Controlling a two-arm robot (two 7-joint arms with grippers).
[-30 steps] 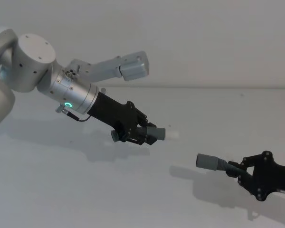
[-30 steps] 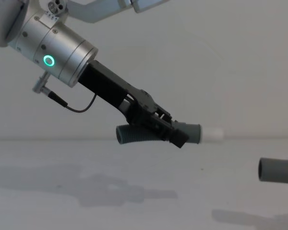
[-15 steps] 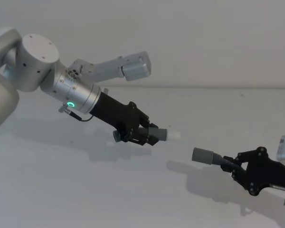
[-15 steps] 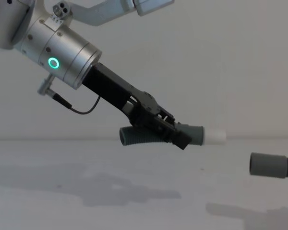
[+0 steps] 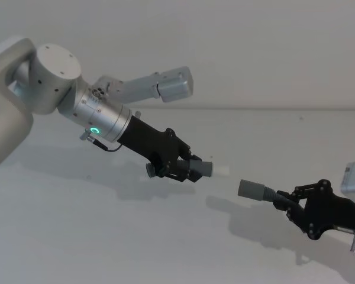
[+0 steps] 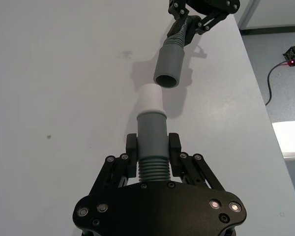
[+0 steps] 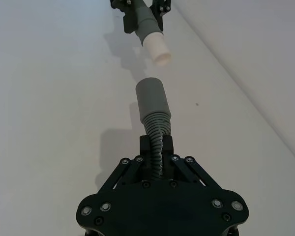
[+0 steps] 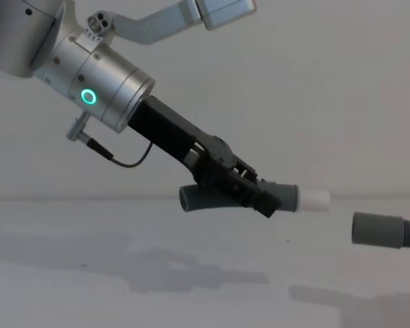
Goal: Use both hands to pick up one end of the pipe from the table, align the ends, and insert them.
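While my left gripper (image 5: 186, 170) clamped the elbow pipe (image 8: 212, 199) above the table (image 5: 77, 236), its whitish tip (image 6: 151, 97) faced the cuff (image 5: 250, 190) my right gripper (image 5: 290, 206) gripped; slight misalignment could jam insertion.

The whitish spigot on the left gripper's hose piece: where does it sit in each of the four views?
Head view: whitish spigot centre, faint against the table.
Left wrist view: centre, just short of the open grey cuff.
Right wrist view: near the top, facing that cuff.
Chest view: right of centre, above the table.
Shared landmark: the cuff opposite it, apart from it in all views.
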